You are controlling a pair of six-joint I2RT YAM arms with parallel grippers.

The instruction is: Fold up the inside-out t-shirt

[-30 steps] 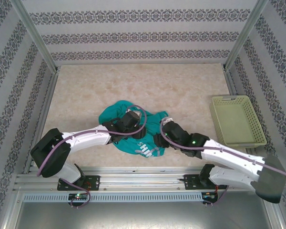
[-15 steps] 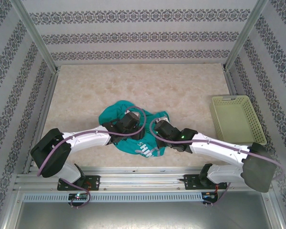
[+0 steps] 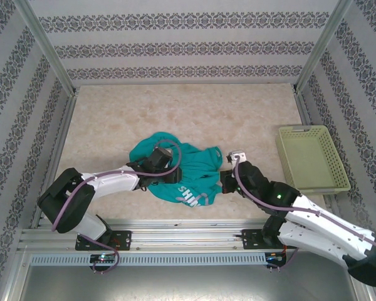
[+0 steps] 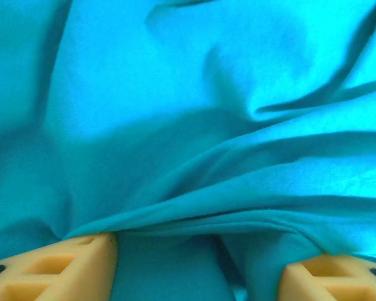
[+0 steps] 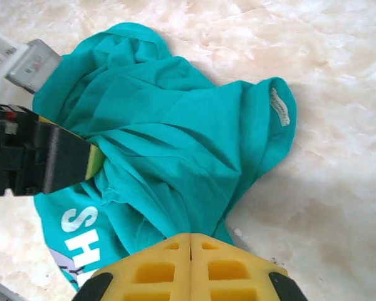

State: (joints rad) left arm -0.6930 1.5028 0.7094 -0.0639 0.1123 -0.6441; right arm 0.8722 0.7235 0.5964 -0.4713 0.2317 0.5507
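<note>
Yellow-padded right gripper (image 5: pixel 191 238) is sitting squeezed fully closed, pads pressed flat together. The near edge of the teal t-shirt (image 3: pixel 197 166) is running straight into its tips with the folds pulling toward them, so it's looking like it's pinching the cloth there.

The left gripper (image 4: pixel 197 263) is resting on the shirt from the other side with its two yellow fingers standing well apart. A loose ridge of fabric is lying across the gap between them, and nothing is getting clamped as far as I can see.

The shirt itself is lying bunched up in a crumpled heap on the marbled beige desk (image 3: pixel 175 113), near the front edge and between the two arms.

White lettering (image 5: pixel 81 235) is showing on the lower part of the heap. I'm only making out "SH" from the right wrist view; the rest is curling out of sight. A small white neck tag (image 5: pixel 280 106) is peeking out at the far right lobe of the cloth, too small to read.

Over at the right side of the desk, the pale yellow-green basket (image 3: pixel 304 130) is sitting well apart from the shirt, its mesh floor showing all over.
</note>
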